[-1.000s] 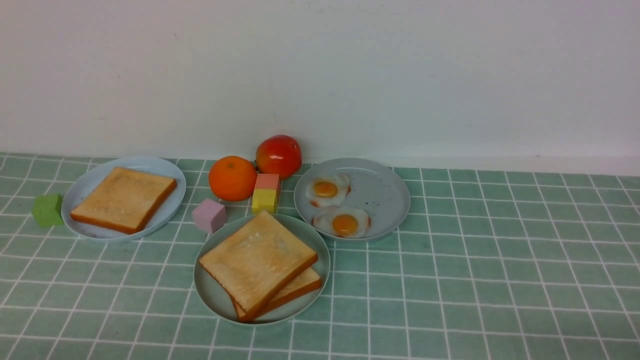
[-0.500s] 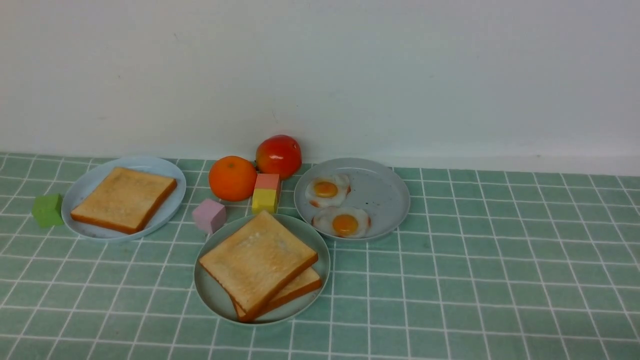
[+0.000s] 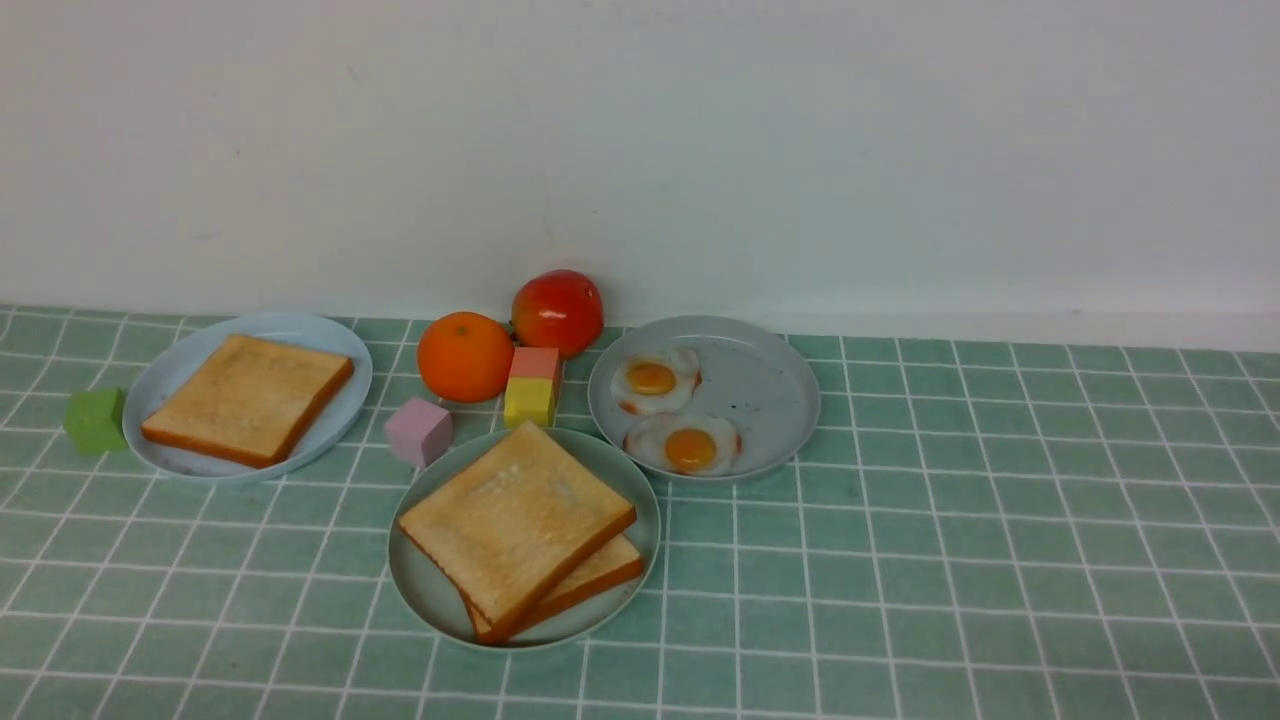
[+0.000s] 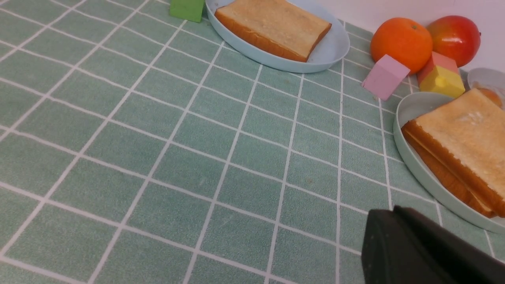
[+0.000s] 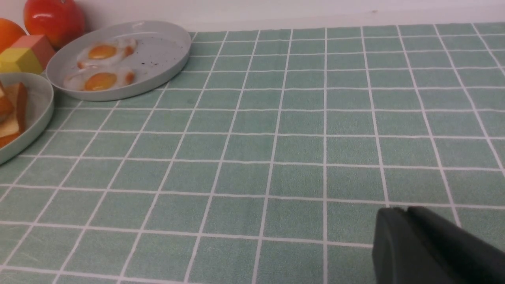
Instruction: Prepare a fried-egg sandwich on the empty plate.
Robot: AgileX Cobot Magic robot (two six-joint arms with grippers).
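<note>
I see open table [image 3: 1000, 560] along the whole right side and the near edge. Toward the far edge, the orange [image 3: 465, 356], apple [image 3: 558, 311] and three blocks [image 3: 531, 386] crowd the gaps between my three plates [image 3: 425, 585].

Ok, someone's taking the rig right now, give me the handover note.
Left gripper: shut, empty, above bare cloth.
Right gripper: shut, empty, above bare cloth.
Sandwich: two toast slices stacked askew on the mint-green plate.
No pale layer shows between the slices in the left wrist view; I cannot confirm there is an egg.
Spare toast on the pale blue plate; two fried eggs on the grey plate.
Done: the stack looks built.
Left: check for the egg, perhaps square up the slices.
</note>
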